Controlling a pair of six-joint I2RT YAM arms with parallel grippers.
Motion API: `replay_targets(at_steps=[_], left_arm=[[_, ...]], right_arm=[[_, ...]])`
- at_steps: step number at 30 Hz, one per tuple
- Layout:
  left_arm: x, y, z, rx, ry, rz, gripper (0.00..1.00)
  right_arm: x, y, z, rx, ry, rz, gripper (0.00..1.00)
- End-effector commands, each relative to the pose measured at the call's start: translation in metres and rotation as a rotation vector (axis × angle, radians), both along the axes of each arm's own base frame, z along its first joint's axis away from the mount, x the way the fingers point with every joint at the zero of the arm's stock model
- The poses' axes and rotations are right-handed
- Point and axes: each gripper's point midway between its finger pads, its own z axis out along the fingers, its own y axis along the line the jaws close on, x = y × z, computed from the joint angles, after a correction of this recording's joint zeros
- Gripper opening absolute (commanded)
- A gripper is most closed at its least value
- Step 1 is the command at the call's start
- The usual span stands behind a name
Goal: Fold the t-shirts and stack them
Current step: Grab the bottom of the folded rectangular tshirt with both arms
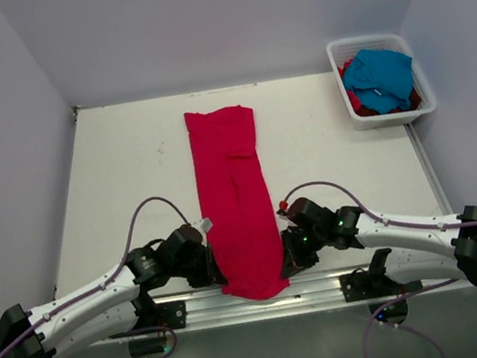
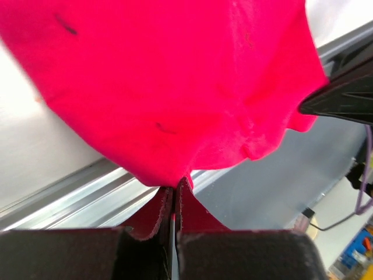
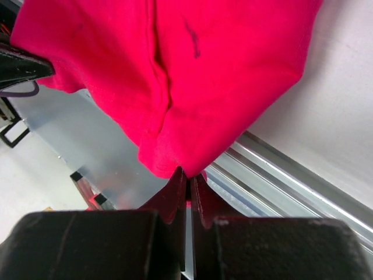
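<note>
Crimson cloth runs as a long narrow strip down the middle of the top view. It is a red t-shirt (image 1: 233, 189), folded lengthwise and lying on the white bench (image 1: 127, 160). Its far end lies toward the upper centre and its near end over the metal rail (image 1: 327, 281) at the bottom centre.

The left gripper (image 2: 175, 188) shows in its wrist view with its jaws closed to a thin slit. They pinch the shirt's edge, and the fabric billows across the upper frame. From above, it sits against the strip's left side, low in the picture.

The right gripper (image 3: 187, 175) stands opposite on the strip's right side, its jaws likewise pressed together on a fold of the same shirt.

In the upper right, a white slatted basket (image 1: 383, 120) holds a turquoise t-shirt (image 1: 381, 75) lying on more red cloth (image 1: 355, 102).
</note>
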Motion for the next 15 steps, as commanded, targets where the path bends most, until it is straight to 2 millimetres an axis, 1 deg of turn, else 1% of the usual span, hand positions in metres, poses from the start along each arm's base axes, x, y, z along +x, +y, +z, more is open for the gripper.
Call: replay_targets(at_steps=[1,4,7,15], left_arm=[[0.016,0.004,0.008,0.043,-0.097,0.010,0.00],[0.024,0.011,0.006,0.082,-0.145,0.026,0.00],[0.034,0.013,0.006,0.105,-0.189,0.038,0.00],[0.062,0.006,0.015,0.139,-0.294,0.067,0.00]], right_arm=[[0.015,0.004,0.017,-0.003,-0.097,0.006,0.00],[0.025,0.006,0.020,-0.014,-0.141,-0.002,0.00],[0.035,0.008,0.022,-0.033,-0.177,-0.004,0.00],[0.064,0.013,0.023,-0.078,-0.260,-0.016,0.00]])
